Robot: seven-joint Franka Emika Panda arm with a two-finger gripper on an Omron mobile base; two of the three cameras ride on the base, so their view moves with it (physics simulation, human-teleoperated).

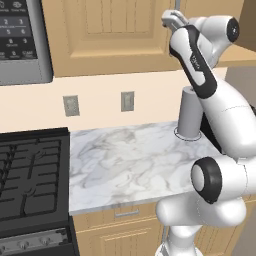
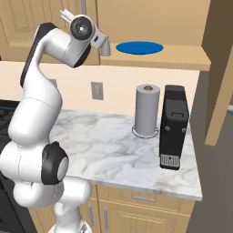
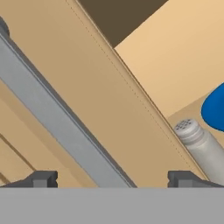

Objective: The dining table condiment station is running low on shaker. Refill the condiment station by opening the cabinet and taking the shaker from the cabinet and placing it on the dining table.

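Your gripper (image 3: pixel 111 179) is spread wide, holding nothing, straddling the cabinet door's silver handle (image 3: pixel 52 118). The shaker (image 3: pixel 199 142) stands just past that door's edge, beside 1 blue plate (image 2: pixel 139 47).

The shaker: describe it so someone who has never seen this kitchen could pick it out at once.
Look up at the open wall cabinet above the marble counter. On its shelf, left of a flat blue plate, stands the shaker, right by the gripper. It is small, grey and perforated on top, unlike the taller paper-towel roll down on the counter.
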